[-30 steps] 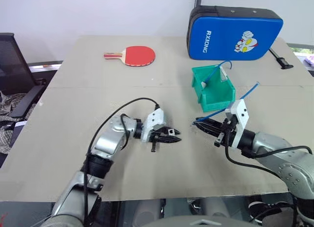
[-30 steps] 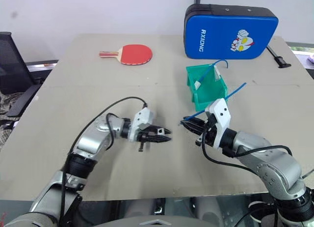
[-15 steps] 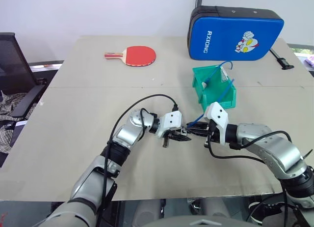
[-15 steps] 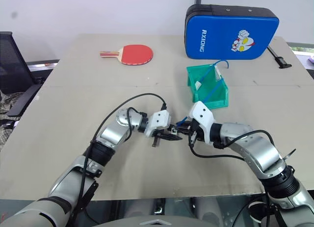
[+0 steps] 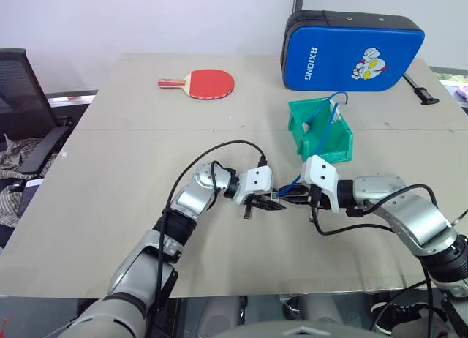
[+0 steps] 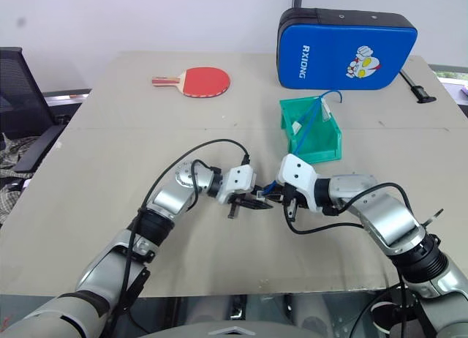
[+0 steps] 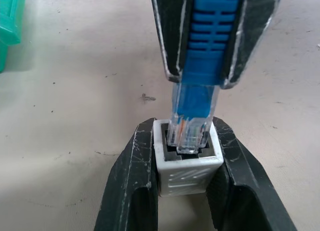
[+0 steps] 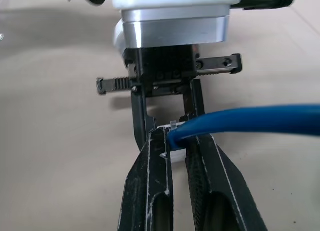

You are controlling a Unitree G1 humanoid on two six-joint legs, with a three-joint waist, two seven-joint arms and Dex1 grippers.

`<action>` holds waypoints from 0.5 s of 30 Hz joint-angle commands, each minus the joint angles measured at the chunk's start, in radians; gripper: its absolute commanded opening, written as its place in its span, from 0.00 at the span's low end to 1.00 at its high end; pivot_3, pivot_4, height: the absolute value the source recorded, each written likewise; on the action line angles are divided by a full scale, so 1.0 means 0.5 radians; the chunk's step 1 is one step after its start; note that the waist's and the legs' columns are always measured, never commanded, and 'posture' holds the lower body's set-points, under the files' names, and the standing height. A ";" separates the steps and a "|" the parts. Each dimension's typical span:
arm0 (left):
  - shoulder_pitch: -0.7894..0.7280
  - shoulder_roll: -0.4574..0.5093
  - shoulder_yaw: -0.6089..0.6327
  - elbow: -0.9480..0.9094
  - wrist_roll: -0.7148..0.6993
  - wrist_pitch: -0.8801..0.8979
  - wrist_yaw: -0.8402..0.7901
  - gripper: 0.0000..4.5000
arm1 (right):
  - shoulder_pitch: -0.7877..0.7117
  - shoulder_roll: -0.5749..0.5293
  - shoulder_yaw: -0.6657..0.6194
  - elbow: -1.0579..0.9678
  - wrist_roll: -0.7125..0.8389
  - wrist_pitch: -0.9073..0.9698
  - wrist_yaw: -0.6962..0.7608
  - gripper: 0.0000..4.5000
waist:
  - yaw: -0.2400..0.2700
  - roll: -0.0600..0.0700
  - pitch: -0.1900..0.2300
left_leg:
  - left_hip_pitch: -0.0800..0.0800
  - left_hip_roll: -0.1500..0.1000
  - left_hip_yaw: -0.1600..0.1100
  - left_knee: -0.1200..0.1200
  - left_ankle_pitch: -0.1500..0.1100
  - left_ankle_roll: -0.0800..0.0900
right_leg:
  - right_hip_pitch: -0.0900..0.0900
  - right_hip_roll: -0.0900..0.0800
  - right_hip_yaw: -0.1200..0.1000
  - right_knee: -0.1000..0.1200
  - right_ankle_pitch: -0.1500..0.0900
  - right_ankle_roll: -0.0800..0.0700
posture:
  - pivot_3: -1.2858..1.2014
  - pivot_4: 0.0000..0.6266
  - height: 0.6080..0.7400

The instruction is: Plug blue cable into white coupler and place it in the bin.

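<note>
Left pincer [image 7: 187,186] clamps the tiny white plastic coupler [image 7: 187,163] socket-outward (steadying it), so the right pincer [image 7: 207,76], pinching the thin blue cable [image 7: 207,31], can seat its clear plug [image 7: 190,133].

In the head views the white coupler [image 7: 189,166] is small but can be made out between the meeting fingertips. In the left wrist view its lower part is covered by the left gripper [image 7: 187,183], and the clear plug's tip is in plain view at the socket's mouth. The blue cable [image 8: 240,120] is cut off by the frame edge in the right wrist view. The bin [image 7: 9,21] is cropped to a green corner.
</note>
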State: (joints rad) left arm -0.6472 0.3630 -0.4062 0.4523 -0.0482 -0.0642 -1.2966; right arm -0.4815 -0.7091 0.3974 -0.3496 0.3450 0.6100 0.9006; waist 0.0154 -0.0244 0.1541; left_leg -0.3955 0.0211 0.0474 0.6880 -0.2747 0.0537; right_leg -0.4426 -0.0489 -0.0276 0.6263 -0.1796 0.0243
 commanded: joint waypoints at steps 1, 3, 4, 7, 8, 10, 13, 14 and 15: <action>-0.002 0.003 -0.019 0.007 0.052 0.005 0.010 0.15 | -0.077 -0.039 0.136 0.135 -0.128 0.041 0.152 0.00 | 0.000 0.000 0.000 | 0.000 0.000 0.000 0.000 0.000 0.000 | 0.000 0.000 0.000 0.000 0.000 0.000 | 0.52 0.24 0.93; 0.004 0.002 -0.019 -0.022 0.052 0.020 0.010 0.15 | -0.162 -0.003 0.231 0.213 -0.197 0.048 0.210 0.00 | 0.000 0.000 -0.001 | 0.001 0.000 -0.001 0.000 0.000 0.000 | 0.002 0.000 -0.001 0.000 0.000 0.000 | 0.52 0.24 0.93; 0.008 0.000 -0.019 -0.040 0.052 0.030 0.012 0.15 | -0.213 0.028 0.285 0.270 -0.238 0.057 0.230 0.00 | -0.003 0.001 -0.001 | 0.002 0.000 -0.002 0.000 0.000 0.000 | 0.003 0.000 -0.002 0.000 0.000 -0.001 | 0.52 0.24 0.93; 0.014 -0.008 -0.018 -0.084 0.050 0.063 0.020 0.15 | -0.335 0.118 0.411 0.426 -0.341 0.069 0.284 0.00 | -0.004 0.002 -0.003 | 0.008 0.001 -0.001 0.000 0.000 0.000 | 0.007 0.001 -0.002 0.000 0.000 0.000 | 0.52 0.24 0.93; 0.017 -0.010 -0.016 -0.097 0.050 0.075 0.023 0.15 | -0.360 0.148 0.441 0.465 -0.366 0.074 0.304 0.00 | -0.005 0.001 -0.005 | 0.010 0.001 -0.002 0.000 0.000 0.000 | 0.008 0.001 -0.002 0.001 -0.001 0.000 | 0.52 0.24 0.93; 0.019 -0.011 -0.008 -0.115 0.047 0.094 0.034 0.15 | -0.375 0.184 0.519 0.519 -0.414 0.088 0.357 0.00 | -0.007 0.001 -0.005 | 0.016 0.002 -0.002 0.000 0.000 0.000 | 0.013 0.001 -0.003 0.001 -0.001 0.000 | 0.52 0.24 0.93; 0.028 -0.006 0.010 -0.133 0.046 0.111 0.064 0.15 | -0.326 0.187 0.584 0.558 -0.495 0.063 0.412 0.00 | -0.013 0.002 -0.015 | 0.030 0.004 -0.001 -0.003 0.000 0.000 | 0.024 0.001 -0.002 0.001 -0.001 0.000 | 0.52 0.24 0.93; 0.036 -0.005 0.019 -0.144 0.041 0.124 0.076 0.15 | -0.304 0.193 0.570 0.560 -0.505 0.057 0.414 0.00 | -0.013 0.003 -0.021 | 0.030 0.004 -0.002 -0.003 0.000 0.000 | 0.024 0.001 -0.002 0.001 -0.001 0.000 | 0.52 0.24 0.93; 0.060 0.011 0.029 -0.188 -0.008 0.190 0.029 0.15 | -0.279 0.205 0.535 0.555 -0.498 0.053 0.404 0.00 | -0.013 0.002 -0.026 | 0.031 0.004 -0.002 -0.004 0.000 0.000 | 0.025 0.001 -0.003 0.001 -0.001 0.000 | 0.52 0.24 0.93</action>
State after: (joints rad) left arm -0.6187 0.3740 -0.3963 0.4188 -0.0324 0.0028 -1.2673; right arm -0.6954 -0.6085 0.5593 -0.1520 0.1507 0.6026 1.0969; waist 0.0089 -0.0232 0.1411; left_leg -0.3797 0.0233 0.0463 0.6861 -0.2747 0.0536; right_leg -0.4302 -0.0484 -0.0289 0.6271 -0.1803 0.0244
